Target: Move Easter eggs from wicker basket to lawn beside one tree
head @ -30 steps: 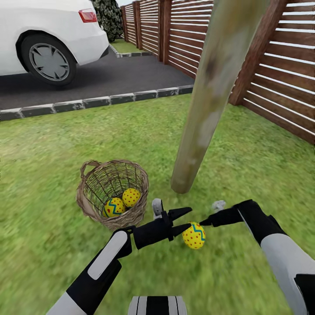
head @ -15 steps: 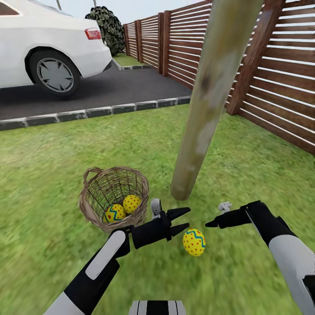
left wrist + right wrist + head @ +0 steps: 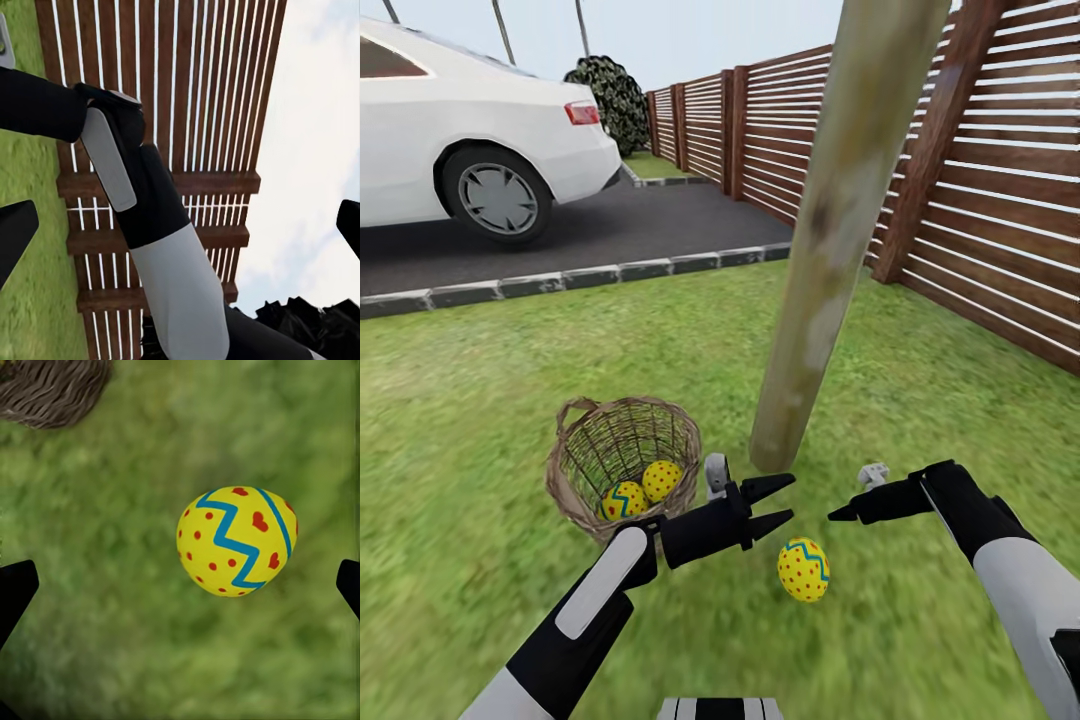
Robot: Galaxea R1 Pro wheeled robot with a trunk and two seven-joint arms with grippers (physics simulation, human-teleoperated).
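Stretching to a slatted brown fence (image 3: 1000, 200) and a kerbed driveway with a white car (image 3: 470, 130), the lawn (image 3: 470, 380) holds one egg (image 3: 803, 569) lying free near the tree (image 3: 830, 230) trunk's foot. Two more eggs (image 3: 643, 487) sit in the wicker basket (image 3: 622, 462) just beside. The left gripper (image 3: 775, 503) and right gripper (image 3: 842, 513) hover spread and empty. From the right wrist, the egg lies on grass between parted fingers (image 3: 16, 589); the left wrist camera faces the fence and sky.
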